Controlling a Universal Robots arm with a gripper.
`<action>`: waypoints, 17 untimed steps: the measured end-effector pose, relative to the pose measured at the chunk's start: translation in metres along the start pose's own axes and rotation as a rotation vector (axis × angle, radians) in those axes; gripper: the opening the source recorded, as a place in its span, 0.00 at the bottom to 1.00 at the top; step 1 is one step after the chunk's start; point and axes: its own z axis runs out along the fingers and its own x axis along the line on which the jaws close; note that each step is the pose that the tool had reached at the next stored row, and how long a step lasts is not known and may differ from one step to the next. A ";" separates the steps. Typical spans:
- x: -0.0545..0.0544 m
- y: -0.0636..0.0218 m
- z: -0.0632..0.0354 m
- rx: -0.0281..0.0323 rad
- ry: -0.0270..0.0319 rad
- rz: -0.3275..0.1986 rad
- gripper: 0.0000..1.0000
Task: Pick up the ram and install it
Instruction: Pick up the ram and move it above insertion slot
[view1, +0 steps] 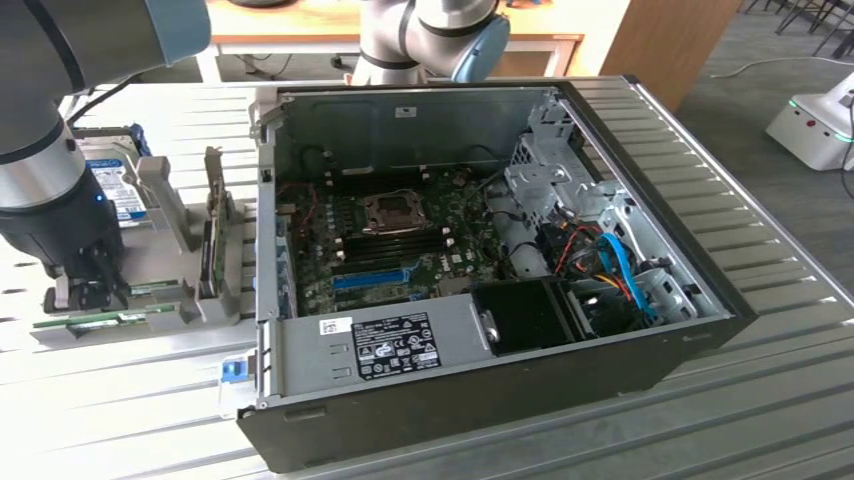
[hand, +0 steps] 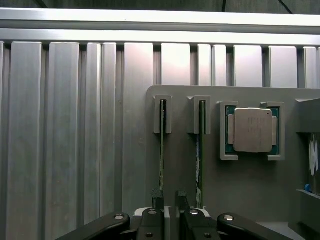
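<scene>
Ribbed metal desk carrying all parts.

Computer case, lying on its side with the panel off. I judge this is so the motherboard faces up and can be reached from above.

Arm, at nine o'clock from the case in the exterior view. I have it hanging over the grey fixture tray.

The tray parks the spare parts apart from one another. A hard drive sits at its twelve o'clock end in the exterior view, and a processor sits in a cornered pocket.

The ram is not yet lifted. It stands on its long edge, both ends caught in slotted holders, and I judge this leaves its thin top edge free to be pinched. A second stick stands parallel, just beside it.

The tool is released, its fingers apart and empty over the ram's middle stretch. I cannot tell whether the stick lies between them or against one finger.
</scene>
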 end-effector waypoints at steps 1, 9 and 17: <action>0.000 0.0000 0.0000 0.0000 0.0000 0.000 0.24; 0.003 -0.0001 -0.0001 0.0000 0.0000 0.000 0.24; 0.003 -0.0003 0.0035 0.0001 0.0000 0.000 0.24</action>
